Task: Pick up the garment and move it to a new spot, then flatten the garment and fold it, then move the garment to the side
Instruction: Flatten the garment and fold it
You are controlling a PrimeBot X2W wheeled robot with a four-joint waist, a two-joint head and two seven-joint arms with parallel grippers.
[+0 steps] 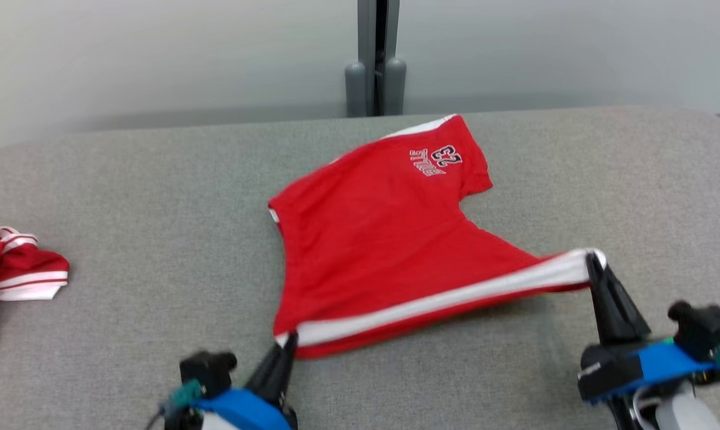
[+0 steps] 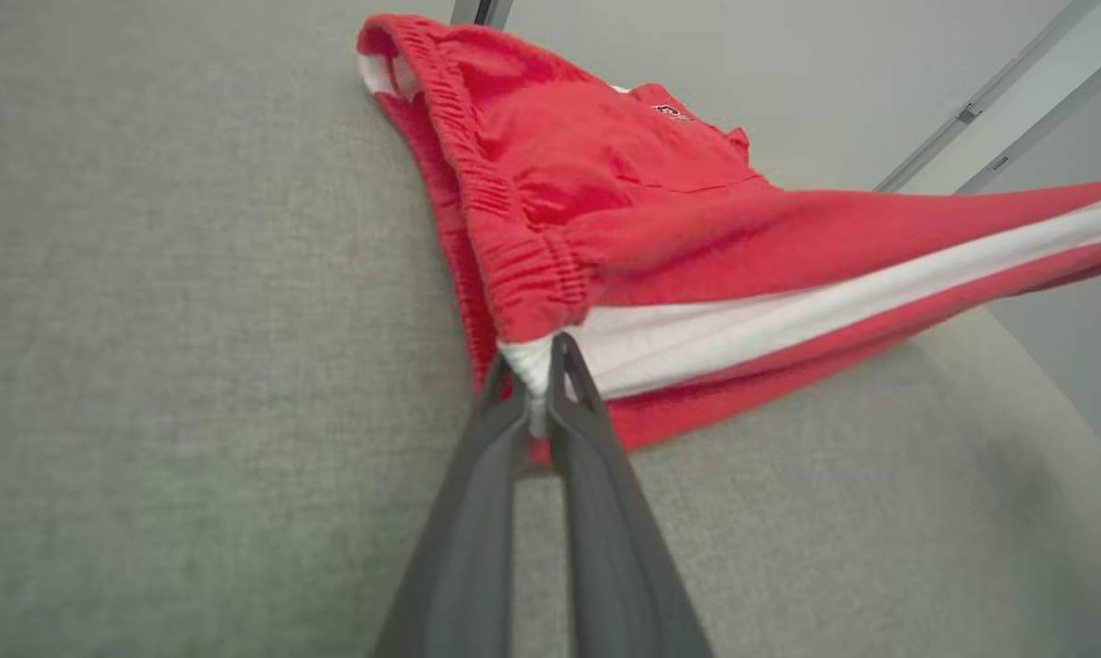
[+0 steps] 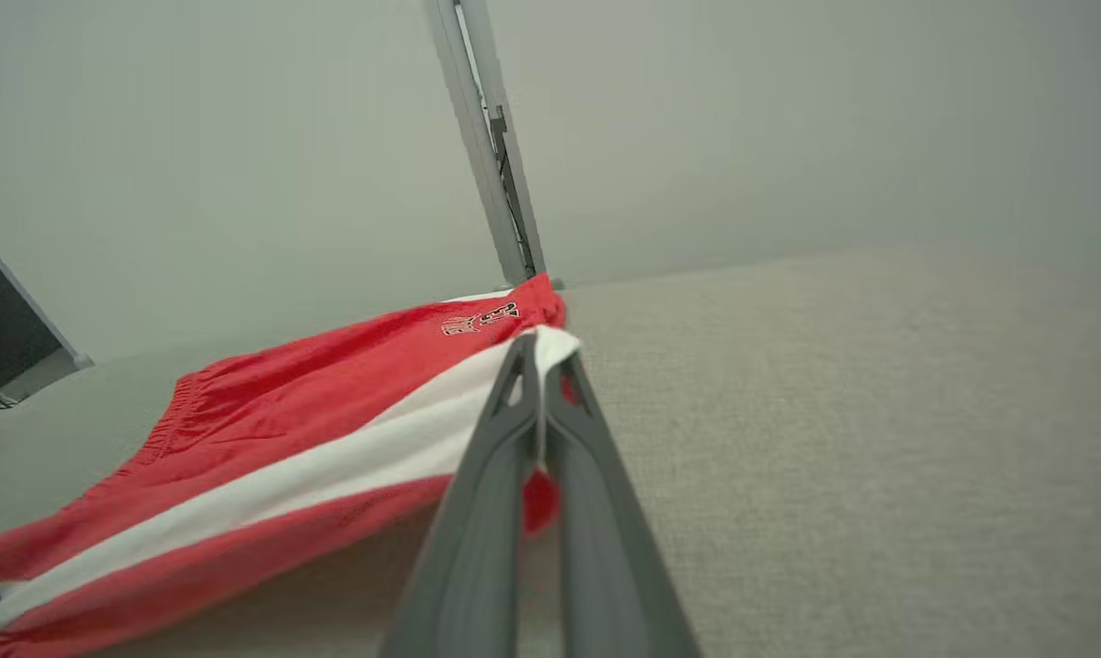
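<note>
Left end effector (image 1: 289, 343) pinches the waistband corner and right end effector (image 1: 593, 260) is clamped on the striped hem. The red garment (image 1: 383, 239) lies mid-surface (image 1: 126, 197), its near edge stretched and its right corner raised. This looks like flattening; next, draw it taut and lower it evenly.

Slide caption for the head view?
The left gripper and right gripper hold the red shorts stretched by the striped edge over the grey surface.
</note>
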